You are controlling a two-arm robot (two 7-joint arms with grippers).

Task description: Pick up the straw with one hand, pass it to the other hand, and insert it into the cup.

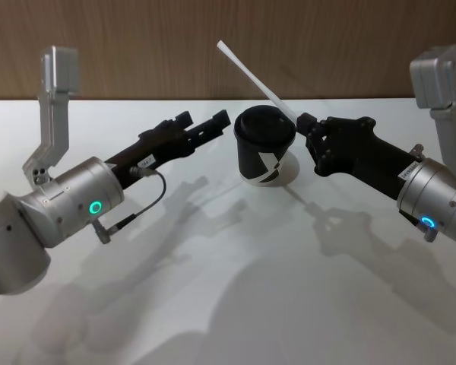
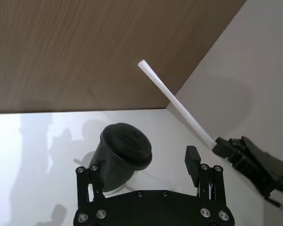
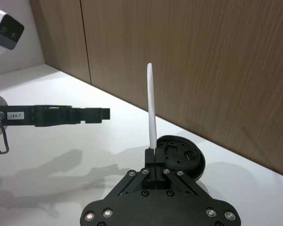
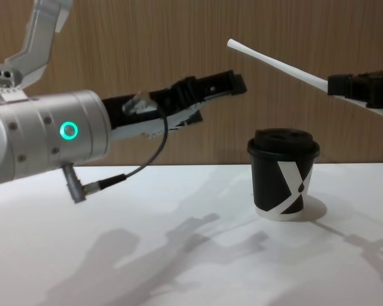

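Pinches white straw (image 1: 254, 76) low in right gripper (image 1: 302, 122), tilted above the paper cup (image 1: 264, 152), leaving free length for the wide-spread left gripper (image 1: 207, 122).

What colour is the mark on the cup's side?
The mark is white, X-like, on the black cup; the chest view shows it best.

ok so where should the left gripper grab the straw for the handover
Take the straw on its bare middle stretch, above where the right gripper pinches its lower end. It slants up toward the robot's left, so the open left gripper can probably come in from that side, closing across the thin tube. That leaves the lower end free for the cup.
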